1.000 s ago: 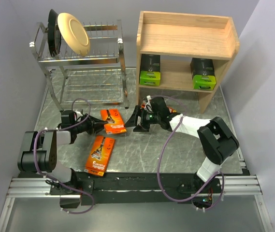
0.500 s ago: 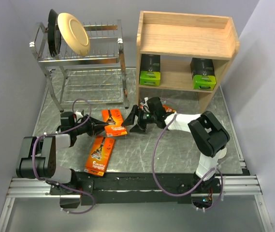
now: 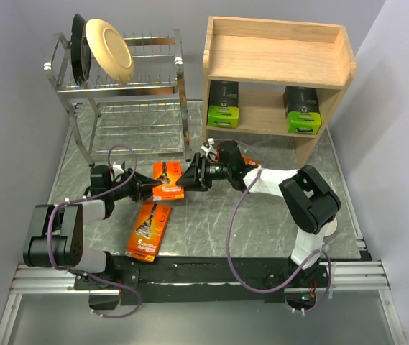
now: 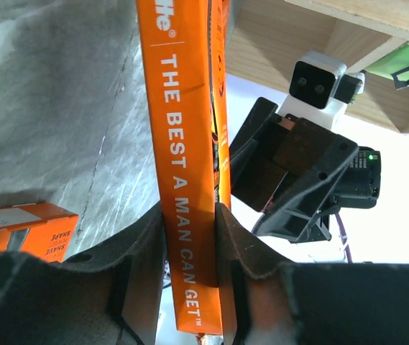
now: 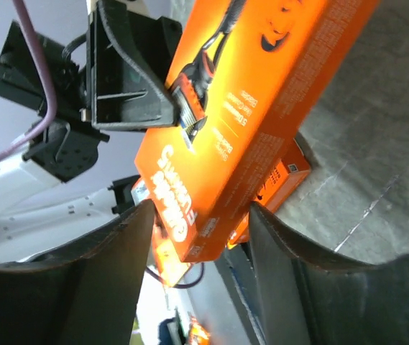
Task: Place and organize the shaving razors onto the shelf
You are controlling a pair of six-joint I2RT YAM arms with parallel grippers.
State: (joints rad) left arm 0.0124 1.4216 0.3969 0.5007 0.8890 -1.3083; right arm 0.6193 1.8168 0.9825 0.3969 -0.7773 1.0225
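My left gripper point(image 3: 149, 190) is shut on an orange razor pack point(image 3: 168, 180) and holds it on edge just above the table; the left wrist view shows its jaws point(image 4: 190, 212) pressed on both faces of the pack point(image 4: 186, 144). My right gripper point(image 3: 187, 176) is open and straddles the pack's other end point(image 5: 247, 108), with gaps at both fingers point(image 5: 111, 273). A second orange pack point(image 3: 149, 228) lies flat on the table. Two black packs with green ends point(image 3: 223, 104) point(image 3: 302, 109) stand on the lower tier of the wooden shelf point(image 3: 276, 57). A third orange pack is partly in view behind my right gripper.
A chrome dish rack point(image 3: 129, 86) with a cream plate point(image 3: 107, 47) stands at the back left, close to the shelf's left panel. The shelf's top tier holds nothing. Grey walls close in on both sides.
My right gripper has moved left, from a gap away to straddling the free end of the held pack. The left gripper and its pack have stayed almost still.
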